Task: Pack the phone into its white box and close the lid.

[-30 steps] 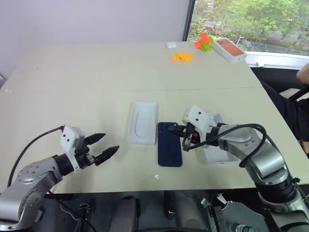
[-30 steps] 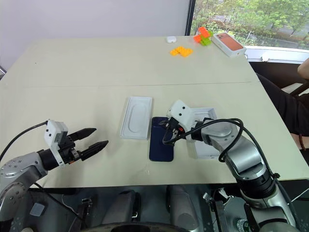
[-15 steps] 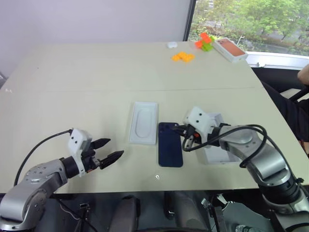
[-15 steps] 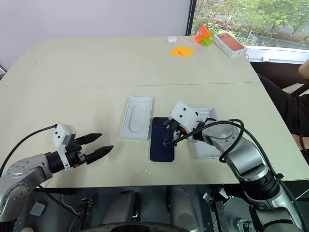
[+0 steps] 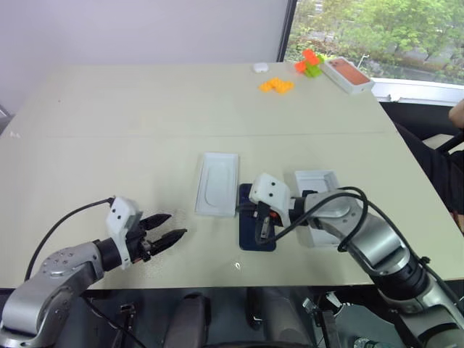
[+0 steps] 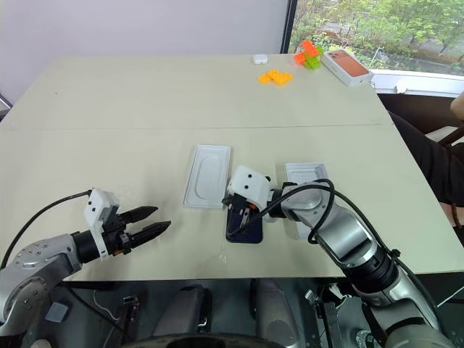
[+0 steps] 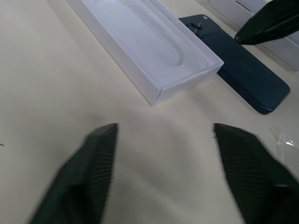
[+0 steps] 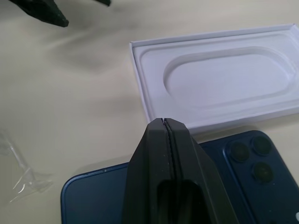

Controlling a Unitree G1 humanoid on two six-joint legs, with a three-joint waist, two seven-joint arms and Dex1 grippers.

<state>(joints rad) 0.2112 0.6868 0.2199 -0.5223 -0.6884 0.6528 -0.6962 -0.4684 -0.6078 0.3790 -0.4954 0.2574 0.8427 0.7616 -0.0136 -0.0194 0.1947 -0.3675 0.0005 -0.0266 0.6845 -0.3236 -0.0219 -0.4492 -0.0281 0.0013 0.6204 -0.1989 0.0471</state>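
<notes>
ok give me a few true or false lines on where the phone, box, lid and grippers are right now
1. The phone lies flat on the table, back up, outside any box. True.
2. The white box already holds the phone. False: its moulded insert is bare, and the phone lies beside it.
3. The right gripper has its fingers pressed together over the phone. True.
4. The left gripper is clamped on the lid. False: its fingers are apart and hold nothing, well apart from the lid.
5. The lid sits on the phone's far side from the white box. True.
6. The orange bricks lie next to the phone. False: they are near the table's far edge.
</notes>
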